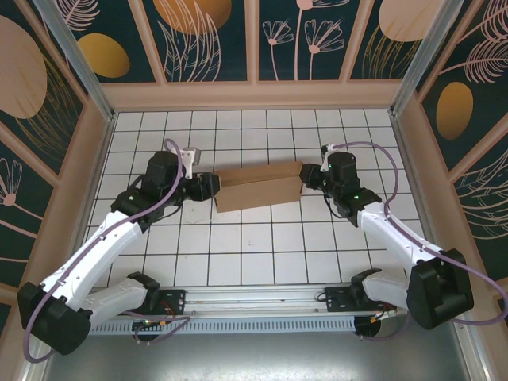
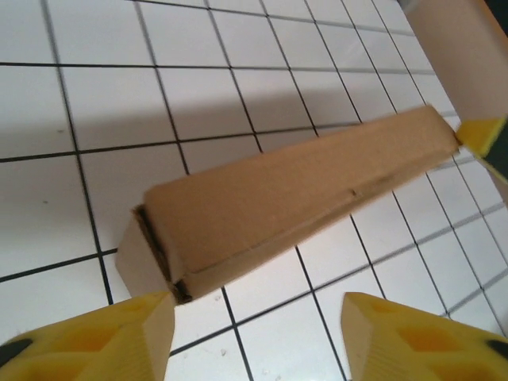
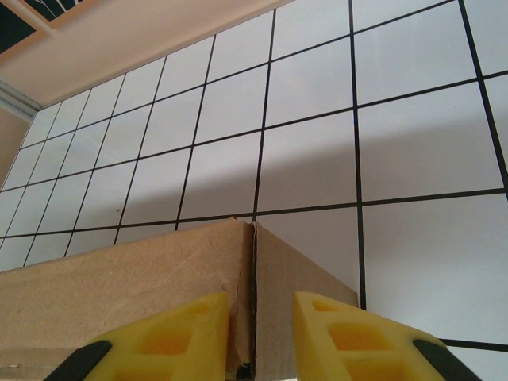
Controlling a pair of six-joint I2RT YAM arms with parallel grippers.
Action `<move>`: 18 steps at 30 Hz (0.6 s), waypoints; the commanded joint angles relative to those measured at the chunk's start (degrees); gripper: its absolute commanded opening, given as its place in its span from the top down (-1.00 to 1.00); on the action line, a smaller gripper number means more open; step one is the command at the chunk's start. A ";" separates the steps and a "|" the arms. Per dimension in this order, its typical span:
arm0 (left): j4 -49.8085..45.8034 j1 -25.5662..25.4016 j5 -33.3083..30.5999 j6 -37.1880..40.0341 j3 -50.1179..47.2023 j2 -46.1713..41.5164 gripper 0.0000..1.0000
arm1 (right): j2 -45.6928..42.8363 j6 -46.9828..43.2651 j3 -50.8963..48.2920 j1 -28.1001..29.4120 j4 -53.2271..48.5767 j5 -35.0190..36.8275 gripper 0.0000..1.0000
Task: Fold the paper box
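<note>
The paper box [image 1: 258, 190] is lying closed up in the middle of the counter [image 1: 238, 246], stretching between the two arms. The left claw [image 2: 255, 308] is standing open just short of the box's near end, gripping nothing. The right claw [image 3: 260, 305] is standing parted at the far end wall's corner seam, pinching nothing. With both ends free, a push from the right could be swinging the box askew or springing the near end flap, which is looking loosely seated. The underside is lying hidden, and how fully that flap is tucked is hard to make out
</note>
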 commanded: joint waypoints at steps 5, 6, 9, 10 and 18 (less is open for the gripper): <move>7.47 4.87 1.57 -9.29 -5.62 0.97 -0.30 | 1.82 -0.04 -0.81 0.34 -5.06 1.68 0.44; 8.71 5.32 2.24 -9.79 -6.54 1.45 -0.30 | 1.89 -0.12 -0.84 0.35 -5.01 1.65 0.44; 12.30 6.13 4.03 -11.39 -8.99 2.84 -0.29 | 2.09 -0.12 -0.89 0.36 -5.05 1.57 0.44; 13.53 6.12 4.30 -12.00 -9.94 3.22 -0.28 | 2.08 -0.17 -0.96 0.44 -5.10 1.48 0.44; 18.41 6.27 3.75 -15.85 -17.07 4.22 -0.11 | 1.81 -0.73 -1.82 0.33 -5.79 1.57 0.44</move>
